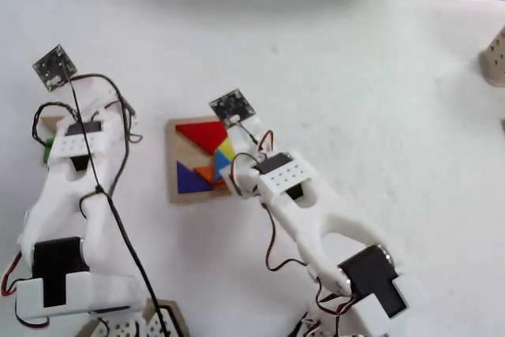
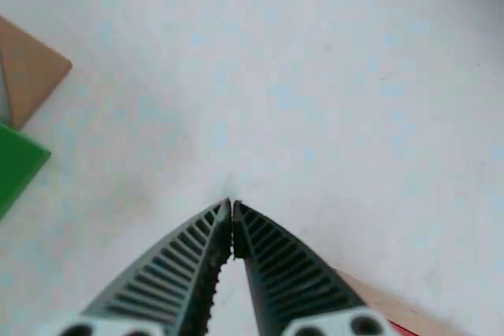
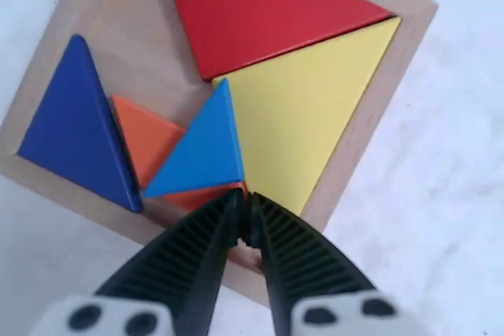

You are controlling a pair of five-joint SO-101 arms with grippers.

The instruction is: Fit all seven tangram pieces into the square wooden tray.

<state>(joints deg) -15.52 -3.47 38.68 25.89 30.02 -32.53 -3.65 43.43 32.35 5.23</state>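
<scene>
The square wooden tray holds a red triangle, a yellow triangle, a dark blue triangle and an orange piece. A light blue triangle lies tilted across the orange piece and the yellow one. My right gripper is shut, its tips at the light blue triangle's corner by the tray's rim. My left gripper is shut over bare table to the left of the tray. Beside it lie a green piece and a brown piece.
Loose cables run over the left arm. A pale perforated object stands at the table's right edge. A small wooden block sits by the left arm's base. White table spreads behind the tray.
</scene>
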